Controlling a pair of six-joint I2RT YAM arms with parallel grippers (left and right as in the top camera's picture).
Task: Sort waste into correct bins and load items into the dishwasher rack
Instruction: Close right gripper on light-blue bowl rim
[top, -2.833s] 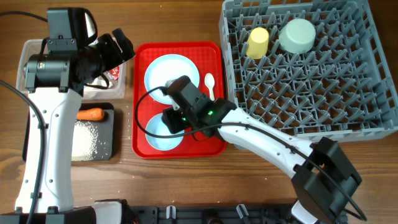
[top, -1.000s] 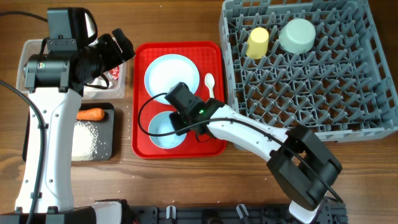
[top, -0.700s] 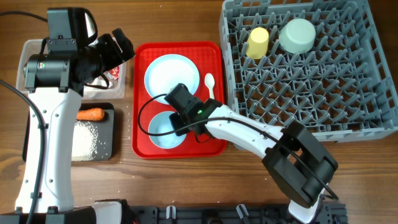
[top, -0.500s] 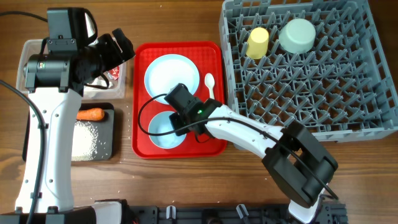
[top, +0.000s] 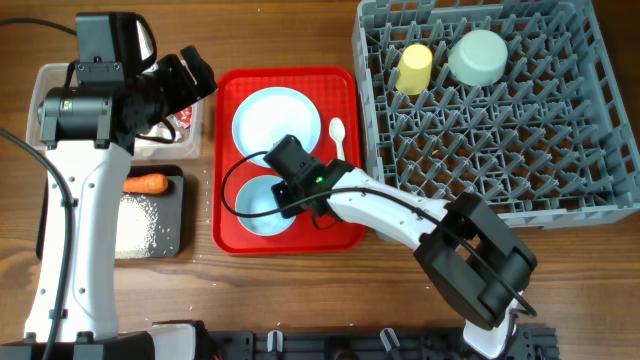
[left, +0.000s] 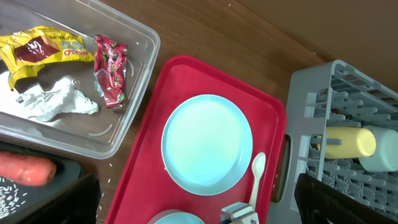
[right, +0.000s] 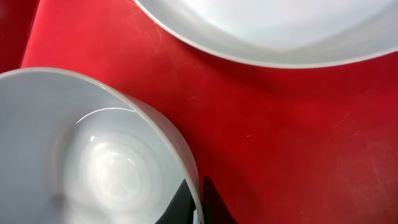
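Your right tool (right: 198, 204) is pinching the bowl (right: 93, 155) rim on the red tray (right: 280, 155), one finger inside, one outside. Your left tool (top: 192, 68) is spread, holding nothing.

Bright, even light, soft shadows — glare ring inside bowl (right: 99, 158); right-wrist close-up slightly soft.

Yellow wrapper (left: 37, 50), red wrapper (left: 111, 71) and white tissue (left: 53, 102) lie crumpled in the clear tub (left: 124, 118). The carrot (top: 145, 183) and the rice (top: 145, 222) sit on the black tray (top: 176, 200). The pale blue plate (left: 207, 144) and the spoon (left: 256, 180) lie flat on the red tray (left: 149, 162), beside the upright bowl (right: 93, 162), whose rim the right gripper (right: 196, 208) pinches. In the grey rack (top: 500, 150), the yellow cup (top: 414, 68) stands upside down beside the inverted bowl (top: 478, 56).
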